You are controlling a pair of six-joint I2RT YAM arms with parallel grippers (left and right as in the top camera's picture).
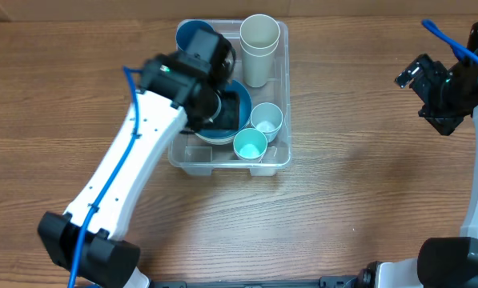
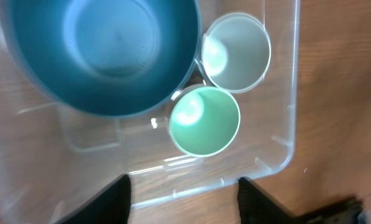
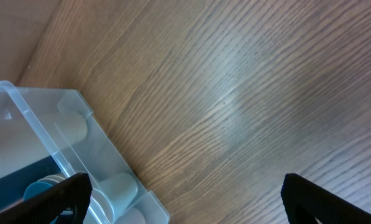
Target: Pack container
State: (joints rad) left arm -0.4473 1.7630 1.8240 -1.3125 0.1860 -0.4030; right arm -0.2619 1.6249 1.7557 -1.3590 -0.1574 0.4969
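Note:
The clear container (image 1: 285,92) stands at the table's middle. Inside it are a large blue bowl (image 2: 104,53), a pale blue cup (image 2: 235,53) and a green cup (image 2: 204,121) side by side. A tall cream cup (image 1: 259,48) and a blue cup (image 1: 192,36) sit at its far end. My left gripper (image 2: 185,202) hangs above the large bowl (image 1: 216,134) and the container's near wall (image 2: 278,155), open, with nothing between its fingers. My right gripper (image 1: 423,96) is far to the right, open and empty above bare wood.
The right wrist view shows the container's corner (image 3: 48,124) at lower left, beside my right gripper's (image 3: 185,199) left finger (image 3: 67,196). Wooden tabletop (image 1: 367,200) surrounds the container on all sides. The white left arm (image 1: 126,168) stretches from the front left edge over the container.

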